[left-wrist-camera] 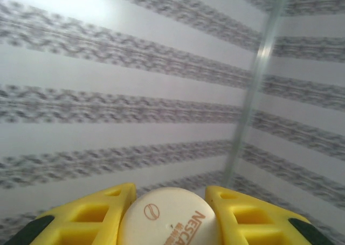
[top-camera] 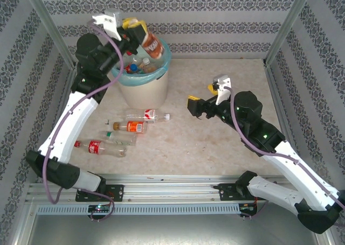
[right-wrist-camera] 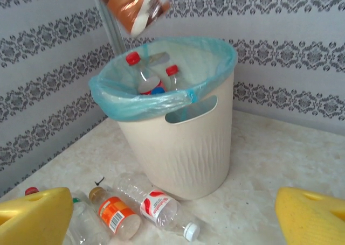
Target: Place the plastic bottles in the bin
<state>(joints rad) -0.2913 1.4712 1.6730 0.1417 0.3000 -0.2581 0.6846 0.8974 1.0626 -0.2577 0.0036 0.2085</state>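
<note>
The left gripper (top-camera: 136, 34) clamps a brown-labelled bottle (top-camera: 153, 46) above the bin (top-camera: 144, 89) — other bottles (right-wrist-camera: 144, 77) lie inside. The right gripper (top-camera: 195, 106) hovers nearby, fingers spread wide; four loose bottles (top-camera: 132, 127) lie on the table (top-camera: 215, 153).

Ribbed matt plastic bin (right-wrist-camera: 183, 148), glossy film liner (right-wrist-camera: 135, 102).

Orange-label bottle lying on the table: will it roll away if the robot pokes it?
Probably yes: the orange-label bottle is round and lies on its side on the smooth table, so a poke against its side should roll it. It looks empty, so it is likely light. Its thin clear plastic may dent when squeezed.
</note>
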